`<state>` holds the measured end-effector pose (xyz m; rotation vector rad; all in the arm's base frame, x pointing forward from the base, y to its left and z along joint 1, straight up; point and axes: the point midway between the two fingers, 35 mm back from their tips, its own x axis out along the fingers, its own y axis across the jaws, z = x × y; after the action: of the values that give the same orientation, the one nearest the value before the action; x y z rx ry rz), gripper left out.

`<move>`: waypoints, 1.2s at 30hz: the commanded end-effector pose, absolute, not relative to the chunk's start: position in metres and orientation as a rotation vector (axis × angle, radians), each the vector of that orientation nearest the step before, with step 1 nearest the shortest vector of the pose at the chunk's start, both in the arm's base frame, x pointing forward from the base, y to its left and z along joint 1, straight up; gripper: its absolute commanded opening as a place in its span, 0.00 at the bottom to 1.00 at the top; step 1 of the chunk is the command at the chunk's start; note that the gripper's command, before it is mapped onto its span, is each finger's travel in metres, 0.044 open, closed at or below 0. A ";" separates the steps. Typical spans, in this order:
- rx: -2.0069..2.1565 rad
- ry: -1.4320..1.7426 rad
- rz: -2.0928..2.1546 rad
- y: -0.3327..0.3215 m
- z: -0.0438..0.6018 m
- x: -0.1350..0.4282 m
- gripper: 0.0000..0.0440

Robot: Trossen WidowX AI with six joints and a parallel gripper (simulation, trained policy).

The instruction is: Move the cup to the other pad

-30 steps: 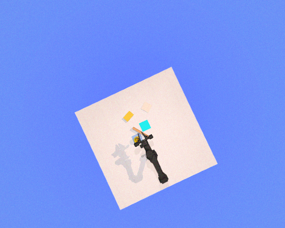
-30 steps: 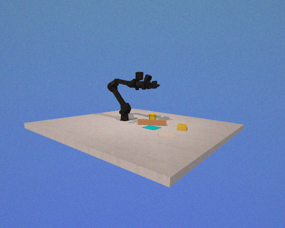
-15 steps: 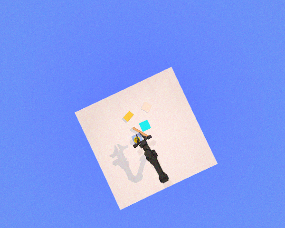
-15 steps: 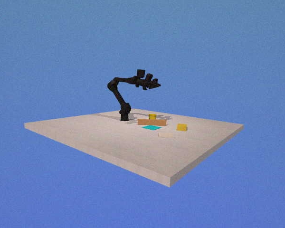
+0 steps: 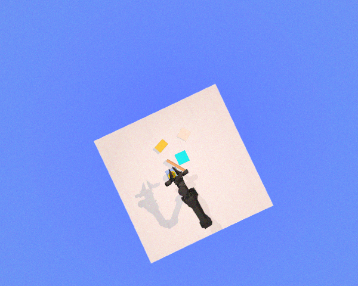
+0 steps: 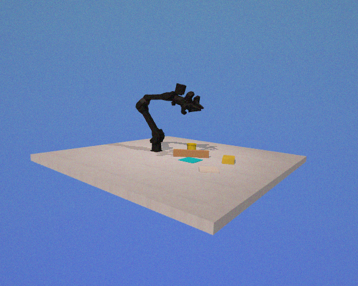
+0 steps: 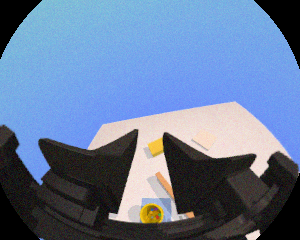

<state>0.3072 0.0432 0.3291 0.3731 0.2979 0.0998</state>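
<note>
The black arm point(image 5: 198, 207) point(image 6: 150, 120) is rising from its base at the near side in the top view, bending at the elbow and reaching forward well above the pale table point(image 5: 234, 185) point(image 6: 111, 172) point(image 7: 190, 122). Its gripper point(image 5: 172, 168) point(image 6: 201, 107) point(image 7: 150, 134) is pointing outward and tilting somewhat downward, with its fingers standing partly open, a fairly narrow gap between the tips and nothing between them.

The yellow cup point(image 5: 174, 176) point(image 6: 191, 146) point(image 7: 151, 214) is standing upright on the blue pad point(image 5: 167, 172) point(image 7: 163, 203), well below the gripper and apart from it. Small coloured marbles point(image 7: 153, 215) are lying inside the cup. In the top view, one finger is partly covering the cup.

An orange bar point(image 5: 175, 164) point(image 6: 191, 153) point(image 7: 165, 185) is standing like a low wall between the blue pad and the cyan pad point(image 5: 182, 157) point(image 6: 190, 159), blocking the straight way across. In the top view the cyan pad is lying to the right and farther off, with nothing resting on it. Beyond the bar, a yellow block point(image 5: 161, 145) point(image 6: 228, 159) point(image 7: 156, 146) is sitting on the far left, and a thin cream tile point(image 5: 184, 134) point(image 6: 209, 169) point(image 7: 205, 139) is lying flat on the far right, apart from the block.
</note>
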 end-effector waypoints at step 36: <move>0.863 0.845 -0.089 0.094 0.302 0.295 0.34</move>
<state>0.2966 0.0899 0.3040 0.8366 0.8109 -0.0702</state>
